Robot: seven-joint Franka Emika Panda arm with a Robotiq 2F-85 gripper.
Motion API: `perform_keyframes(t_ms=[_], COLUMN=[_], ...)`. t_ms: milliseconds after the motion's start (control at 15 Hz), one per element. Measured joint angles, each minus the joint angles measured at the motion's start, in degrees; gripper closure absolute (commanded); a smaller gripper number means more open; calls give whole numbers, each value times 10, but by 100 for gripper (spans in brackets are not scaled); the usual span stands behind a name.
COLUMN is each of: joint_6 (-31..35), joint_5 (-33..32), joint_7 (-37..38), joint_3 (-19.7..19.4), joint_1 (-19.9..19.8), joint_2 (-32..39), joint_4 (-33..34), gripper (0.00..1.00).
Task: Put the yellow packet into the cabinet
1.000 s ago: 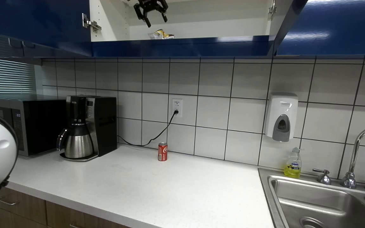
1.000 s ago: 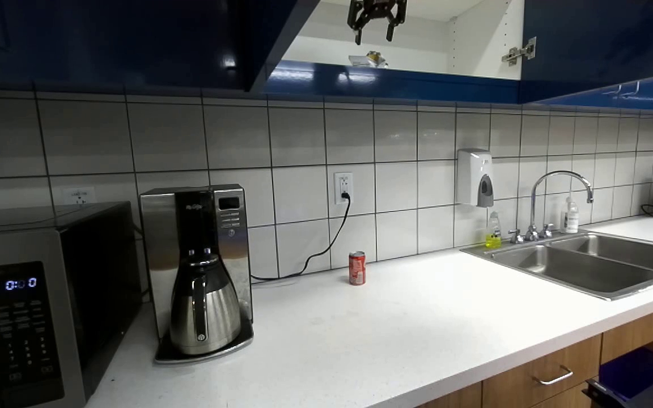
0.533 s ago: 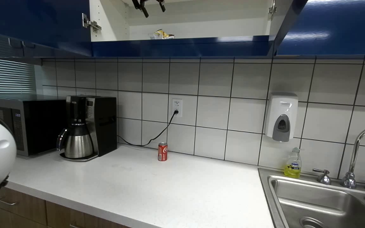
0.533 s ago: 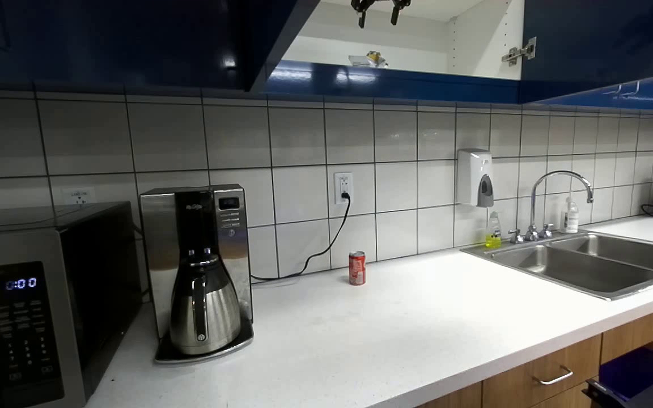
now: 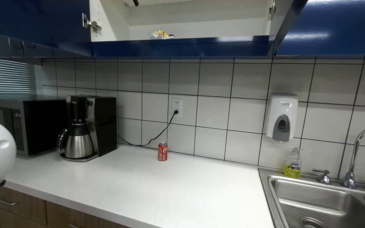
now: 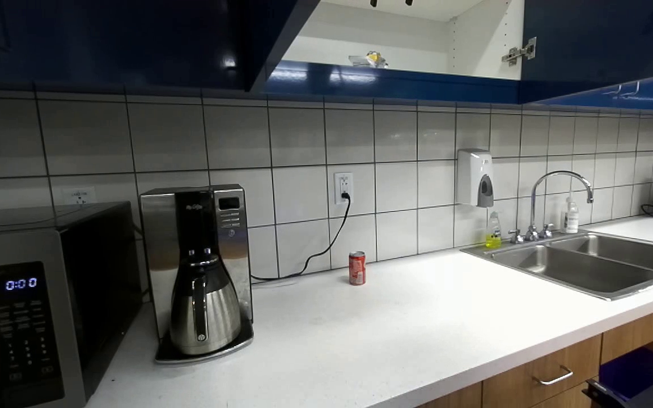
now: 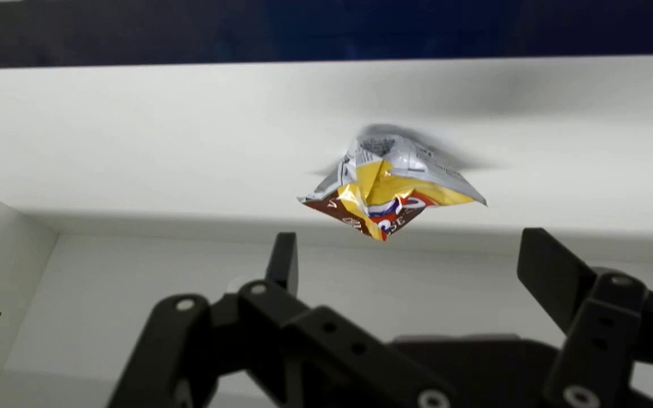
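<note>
A: wrist view, is the claw [image 7: 406, 250] pinching anything?

B: nope, spread wide, lower frame. yellow packet [image 7: 386, 192] lies mid-frame, up from the claw, well apart, long axis L-R, in the cabinet [image 7: 134, 141].

A: room to back out?

B: prob imo, cabinet's wide L + R; blue lip [image 7: 326, 31] spans top tho.

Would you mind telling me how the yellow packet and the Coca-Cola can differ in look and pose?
Colour: the yellow packet mixes yellow, silver and brown; the Coca-Cola can is mostly red.
Shape: the packet is creased and pointed; the can is a smooth cylinder.
Pose: the packet rests inside the open cabinet; the can stands upright on the countertop.
Shared: both carry printed lettering, and the gripper holds neither.
</note>
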Motion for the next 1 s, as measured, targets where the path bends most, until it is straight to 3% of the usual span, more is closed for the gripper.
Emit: perform_keyframes(t_ms=[600, 1000], joint_6=[-93, -139], joint_5=[35, 39], joint_7=[0, -2], joint_3=[-21, -22], joint_1=[0, 0], joint_2=[-174, -239], joint_4=[-232, -376], gripper=[0, 0])
